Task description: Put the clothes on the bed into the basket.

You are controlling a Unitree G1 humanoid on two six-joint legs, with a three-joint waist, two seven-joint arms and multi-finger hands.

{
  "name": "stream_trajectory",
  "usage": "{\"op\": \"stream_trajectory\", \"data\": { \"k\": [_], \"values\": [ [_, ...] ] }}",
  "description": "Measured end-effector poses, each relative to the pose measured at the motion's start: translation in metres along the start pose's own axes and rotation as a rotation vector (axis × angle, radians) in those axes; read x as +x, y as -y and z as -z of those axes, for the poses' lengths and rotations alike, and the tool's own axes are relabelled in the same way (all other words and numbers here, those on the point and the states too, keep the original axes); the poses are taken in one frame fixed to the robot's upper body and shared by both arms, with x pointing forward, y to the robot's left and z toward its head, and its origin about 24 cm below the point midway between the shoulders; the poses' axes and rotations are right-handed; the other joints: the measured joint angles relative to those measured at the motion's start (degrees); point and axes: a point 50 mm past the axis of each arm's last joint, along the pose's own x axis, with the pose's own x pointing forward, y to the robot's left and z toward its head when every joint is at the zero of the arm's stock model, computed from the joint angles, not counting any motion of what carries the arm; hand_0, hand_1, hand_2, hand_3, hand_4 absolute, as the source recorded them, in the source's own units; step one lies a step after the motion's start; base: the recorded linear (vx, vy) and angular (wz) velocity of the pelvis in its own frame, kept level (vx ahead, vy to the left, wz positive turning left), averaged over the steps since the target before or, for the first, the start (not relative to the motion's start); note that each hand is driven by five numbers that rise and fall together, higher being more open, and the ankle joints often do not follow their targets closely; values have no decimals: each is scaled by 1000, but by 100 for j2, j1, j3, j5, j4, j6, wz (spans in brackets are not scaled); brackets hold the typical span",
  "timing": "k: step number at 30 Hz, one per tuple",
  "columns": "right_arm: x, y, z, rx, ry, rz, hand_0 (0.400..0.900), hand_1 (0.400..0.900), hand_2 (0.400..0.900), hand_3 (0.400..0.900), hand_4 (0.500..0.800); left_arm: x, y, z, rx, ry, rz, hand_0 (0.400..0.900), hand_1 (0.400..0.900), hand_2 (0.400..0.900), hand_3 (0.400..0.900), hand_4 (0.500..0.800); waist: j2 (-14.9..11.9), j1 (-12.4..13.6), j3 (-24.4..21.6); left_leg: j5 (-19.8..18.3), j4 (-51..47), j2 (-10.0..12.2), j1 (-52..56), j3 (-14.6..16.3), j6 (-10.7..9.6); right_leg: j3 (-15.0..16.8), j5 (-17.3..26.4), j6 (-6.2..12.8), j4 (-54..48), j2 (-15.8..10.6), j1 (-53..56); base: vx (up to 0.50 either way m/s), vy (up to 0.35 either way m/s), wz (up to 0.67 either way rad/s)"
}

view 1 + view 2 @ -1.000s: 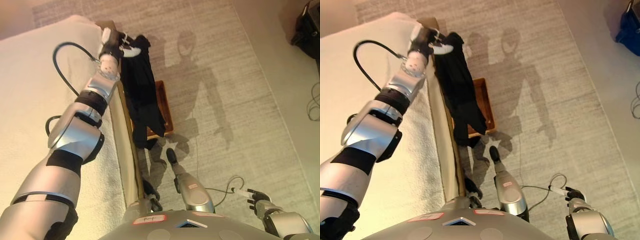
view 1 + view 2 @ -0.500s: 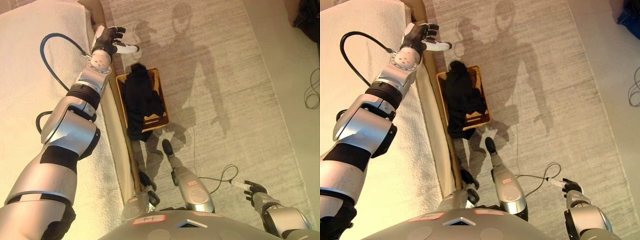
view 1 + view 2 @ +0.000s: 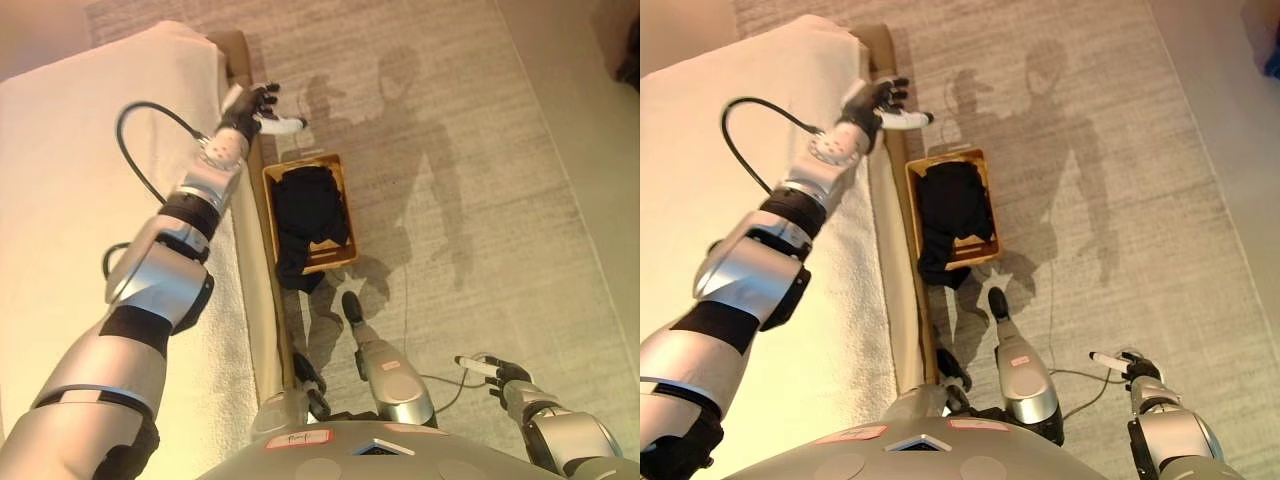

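Observation:
A black garment lies in the brown basket on the carpet beside the bed, with one end hanging over the basket's near rim. My left hand is stretched out above the bed's edge, past the basket's far end, fingers spread and holding nothing. The cream bed fills the left side and no clothes show on it. My right hand hangs low at the bottom right, over the carpet, fingers loosely extended and empty.
The bed's tan side rail runs right along the basket. Grey carpet spreads to the right. A thin cable loops on the floor near my right hand.
My left hand has let go of the black garment, which dropped from hanging in the air into the basket. The hand now stands open above it. The view shifted.

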Motion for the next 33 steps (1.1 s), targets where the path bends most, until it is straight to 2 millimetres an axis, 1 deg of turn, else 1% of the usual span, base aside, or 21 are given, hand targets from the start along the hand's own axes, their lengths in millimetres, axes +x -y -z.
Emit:
{"op": "stream_trajectory", "data": {
  "k": [1, 2, 3, 5, 6, 7, 8, 10, 12, 13, 14, 16, 19, 21, 23, 24, 25, 26, 28, 29, 33],
  "values": [
    [0, 0, -2, 0, 2, -2, 900, 900, 900, 900, 800, -2, 3, 12, -16, -26, 3, 900, 900, 900, 900, 800, 5, 38, -1, -2, 0, 6, 42, -28, -3, -21, -1, -1, -2, -3, 43, -29, -35, 33],
    [0, -1, -4, -7, 12, -6, 900, 900, 900, 900, 800, -7, 9, 30, -72, -55, 1, 900, 900, 900, 900, 800, 4, 54, 1, 4, 0, 15, 113, -102, -12, -90, -10, -17, -4, -15, 146, -26, -26, 30],
    [0, -2, -5, -11, 19, -15, 900, 900, 900, 900, 800, -11, 13, 46, -87, -89, 4, 900, 900, 900, 900, 800, 6, 83, 0, 5, 0, 30, 198, -159, -14, -152, -16, -26, -2, -14, 251, -107, -29, 22],
    [0, -4, -4, -31, 22, -25, 900, 900, 900, 900, 800, -31, 23, 98, -132, -205, 13, 900, 900, 900, 900, 800, -28, 191, -21, 5, 7, 72, 444, -250, -14, -239, -71, -56, -3, 12, 540, -110, -9, 15],
    [0, -3, -1, -48, 21, -22, 900, 900, 900, 900, 800, -40, 27, 118, -132, -263, 20, 900, 900, 900, 900, 800, -28, 274, -86, -10, 10, 87, 447, -289, -25, -262, -154, -56, -18, 4, 557, -42, 18, 14],
    [0, -5, -6, -59, 31, -27, 900, 900, 900, 900, 800, -49, 25, 135, -129, -302, 11, 900, 900, 900, 900, 800, -40, 380, -95, -11, 0, 86, 430, -376, -24, -346, -170, -68, -13, -14, 583, -51, 19, 14],
    [0, -6, -7, -63, 34, -33, 900, 900, 900, 900, 800, -63, 22, 156, -161, -342, -9, 900, 900, 900, 900, 800, -86, 404, -114, -10, 13, 87, 460, -390, -34, -349, -165, -60, -6, -13, 614, -48, 24, 17],
    [0, -7, -10, -87, 49, -38, 900, 900, 900, 900, 800, -91, 17, 196, -156, -463, -31, 900, 900, 900, 900, 800, -157, 642, -174, -1, 40, 88, 502, -496, -47, -450, -168, -55, -7, -17, 716, -34, 30, 20],
    [0, -7, -2, -98, 26, -51, 900, 900, 900, 900, 800, -122, 10, 231, -169, -573, -71, 900, 900, 900, 900, 800, -274, 708, -264, 2, 49, 117, 578, -574, -52, -510, -193, -44, -26, -11, 817, -31, 47, 25],
    [0, -9, -1, -101, 20, -56, 900, 900, 900, 900, 800, -137, 5, 247, -149, -635, -79, 900, 900, 900, 900, 800, -339, 789, -325, 6, 57, 117, 586, -626, -60, -558, -194, -43, -21, -18, 856, -30, 46, 34],
    [-1, -10, 0, -120, 21, -62, 900, 900, 900, 900, 800, -158, 2, 264, -153, -689, -98, 900, 900, 900, 900, 800, -419, 870, -413, 5, 6, 130, 630, -651, -60, -594, -207, -28, -18, -20, 911, -34, 48, 36],
    [-1, -8, 14, -142, -9, -61, 900, 900, 900, 900, 800, -192, 1, 290, -136, -811, -93, 900, 900, 900, 900, 800, -519, 943, -588, 2, 59, 131, 661, -785, -64, -705, -235, -9, -28, -43, 1008, -30, 50, 39],
    [-2, -7, 25, -154, -34, -72, 900, 900, 900, 900, 800, -223, 5, 310, -96, -916, -59, 900, 900, 900, 900, 800, -649, 1155, -744, 2, 58, 81, 644, -976, -62, -882, -238, -8, -29, -125, 1091, -36, 62, 37],
    [-3, -11, 36, -178, -53, -88, 900, 900, 900, 900, 800, -243, 11, 320, -70, -965, -15, 900, 900, 900, 900, 800, -707, 1174, -833, -12, 41, 50, 620, -1104, -38, -994, -272, 35, -31, -202, 1151, -27, 67, 37],
    [-4, -21, 41, -179, -61, -113, 900, 900, 900, 900, 800, -261, 17, 330, -48, -1041, 12, 900, 900, 900, 900, 800, -736, 1191, -904, -40, 3, 15, 621, -1207, 8, -1113, -303, 74, -30, -266, 1212, -14, 45, 28],
    [-4, -22, 43, -179, -65, -117, 900, 900, 900, 900, 800, -263, 18, 332, -45, -1058, 14, 900, 900, 900, 900, 800, -743, 1177, -922, -47, 3, 10, 621, -1227, 18, -1119, -303, 74, -30, -275, 1224, -10, 62, 24],
    [-6, -30, 48, -177, -77, -138, 900, 900, 900, 900, 800, -276, 22, 338, -33, -1105, 30, 900, 900, 900, 900, 800, -753, 1199, -978, -50, 8, -18, 613, -1272, 23, -1168, -316, 79, -28, -310, 1234, -12, 66, 21],
    [-6, -36, 51, -180, -81, -152, 900, 900, 900, 900, 800, -284, 24, 341, -11, -1125, 44, 900, 900, 900, 900, 800, -758, 1214, -991, -47, 3, -28, 615, -1322, 33, -1213, -319, 82, -29, -323, 1250, -15, 88, 25],
    [-8, -43, 58, -184, -97, -173, 900, 900, 900, 900, 800, -291, 27, 344, 13, -1161, 65, 900, 900, 900, 900, 800, -749, 1243, -1009, -43, 8, -39, 610, -1376, 39, -1242, -321, 84, -30, -348, 1274, -15, 65, 18],
    [-9, -46, 60, -201, -101, -182, 900, 900, 900, 900, 800, -294, 29, 345, 24, -1172, 71, 900, 900, 900, 900, 800, -739, 1319, -1009, -40, 2, -44, 610, -1390, 42, -1252, -322, 85, -30, -354, 1280, -17, 60, 18],
    [-10, -48, 64, -241, -102, -193, 900, 900, 900, 900, 800, -293, 32, 345, 39, -1168, 84, 900, 900, 900, 900, 800, -716, 1330, -1020, -20, 2, -54, 563, -1522, 58, -1394, -330, 97, -30, -387, 1300, -16, 44, 16]
  ]
}}
